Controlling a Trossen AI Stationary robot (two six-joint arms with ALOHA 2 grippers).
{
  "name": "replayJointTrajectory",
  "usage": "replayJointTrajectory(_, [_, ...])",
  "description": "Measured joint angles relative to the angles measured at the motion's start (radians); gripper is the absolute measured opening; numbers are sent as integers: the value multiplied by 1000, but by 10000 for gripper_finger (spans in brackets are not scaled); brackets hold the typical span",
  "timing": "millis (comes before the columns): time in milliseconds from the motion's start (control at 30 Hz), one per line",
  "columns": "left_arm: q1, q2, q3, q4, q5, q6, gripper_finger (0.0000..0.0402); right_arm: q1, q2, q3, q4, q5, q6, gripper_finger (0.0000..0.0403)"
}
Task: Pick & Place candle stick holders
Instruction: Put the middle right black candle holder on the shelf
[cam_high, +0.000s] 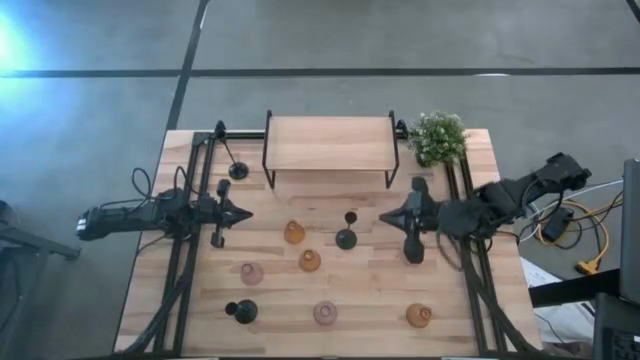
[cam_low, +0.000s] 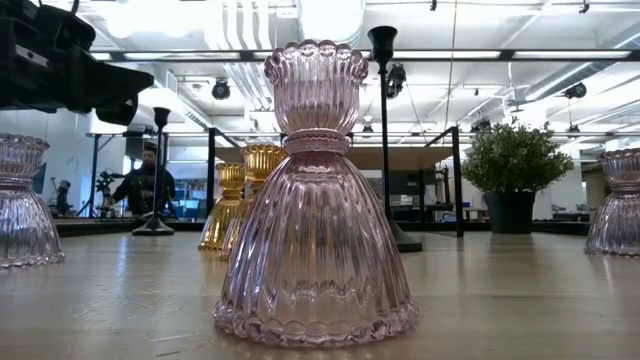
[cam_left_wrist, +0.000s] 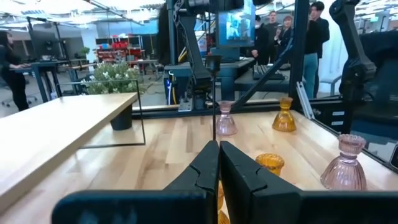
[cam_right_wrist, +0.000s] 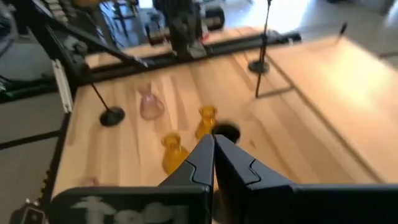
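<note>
While both arms hang above the middle band of the surface (cam_high: 330, 290), nothing is held: the left claw (cam_high: 243, 212) has its fingers pressed together, as its wrist view shows, and the right claw (cam_high: 386, 216) is likewise pinched closed on nothing.

Seen from above, the holders lie mostly in the lower half of the frame. A black holder (cam_high: 347, 236) stands at centre, just left of the right claw's tip and a little below it; its thin stem rises upright, so its long axis is vertical and a sideways pinch would suit. Amber glass holders sit at (cam_high: 294, 233) and (cam_high: 310, 260), between the two claws, with the first nearer the left claw. A pink holder (cam_high: 252, 272) lies below the left claw. Along the lower edge are a second black holder (cam_high: 241, 312), a pink one (cam_high: 325, 313) and an amber one (cam_high: 419, 315). A third black holder (cam_high: 236, 168) stands at upper left beside the wooden shelf (cam_high: 330, 143), and a green plant (cam_high: 438, 137) sits at upper right.

By my judgement the right arm is nearer the centre black holder.
</note>
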Motion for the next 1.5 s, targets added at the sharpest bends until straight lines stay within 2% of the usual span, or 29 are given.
replayJointTrajectory(167, [0, 1, 0, 1, -1, -49, 19, 30, 5, -137, 44, 46, 108, 8])
replayJointTrajectory(333, [0, 1, 0, 2, -28, -164, 19, 29, 7, -294, 239, 78, 107, 8])
replayJointTrajectory(433, [0, 1, 0, 3, -45, -159, 19, 28, 7, -388, 351, 82, 106, 8])
replayJointTrajectory(533, [0, 1, 0, 6, -45, -154, 19, 22, 7, -462, 381, 81, 107, 8])
replayJointTrajectory(800, [0, 1, 0, 12, -49, -221, 19, -3, 7, -597, 568, 82, 101, 8])
replayJointTrajectory(1033, [0, 1, 0, 13, -56, -220, 19, -79, 9, -638, 700, 52, 39, 13])
replayJointTrajectory(1167, [0, 1, 0, 13, -56, -220, 19, -115, 9, -644, 709, 4, 30, 42])
replayJointTrajectory(1367, [0, 1, 0, 12, -56, -220, 19, -148, 11, -645, 716, -19, 27, 116])
replayJointTrajectory(1500, [0, 2, 0, 12, -56, -220, 19, -158, 76, -638, 766, -44, -5, 157])
